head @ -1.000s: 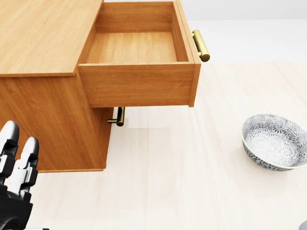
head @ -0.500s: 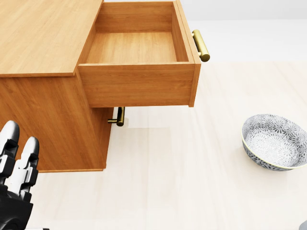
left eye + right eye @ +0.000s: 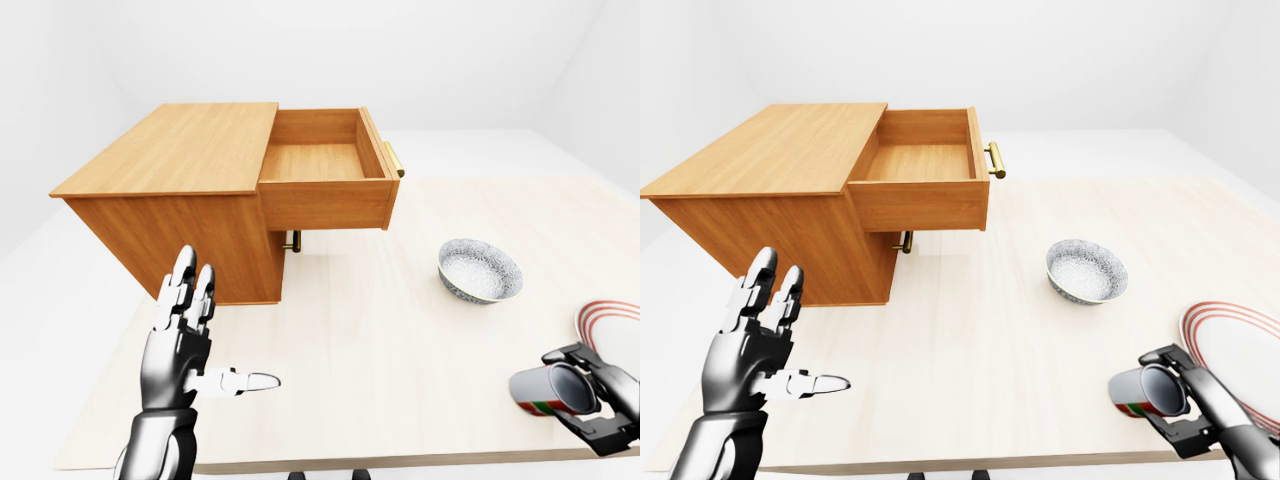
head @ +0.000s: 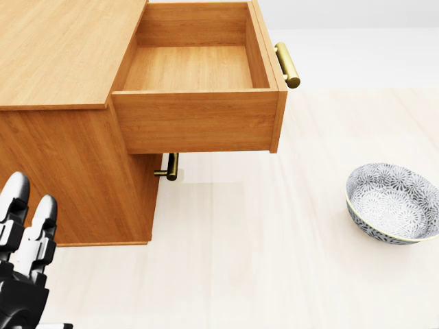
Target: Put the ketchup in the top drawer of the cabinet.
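The wooden cabinet (image 3: 170, 165) stands at the upper left of the table, its top drawer (image 3: 320, 162) pulled fully out and holding nothing. The ketchup (image 3: 1137, 392), a grey container with red and green bands, lies on its side at the lower right, close to the table's near edge. The fingers of my right hand (image 3: 1185, 408) are wrapped round it. My left hand (image 3: 210, 335) is raised at the lower left, below the cabinet, open with fingers up and thumb out. The head view shows only the left hand's fingertips (image 4: 24, 219).
A patterned grey bowl (image 3: 480, 270) sits right of the cabinet. A red-rimmed plate (image 3: 1215, 318) lies at the right edge, just above my right hand. A brass handle (image 3: 293, 241) of a lower drawer shows under the open one. Pale table (image 3: 350, 340) lies between hands and cabinet.
In the head view my left hand has hardly moved. A grey bit at the bottom right corner has dropped out of view. Cabinet and bowl have not moved.
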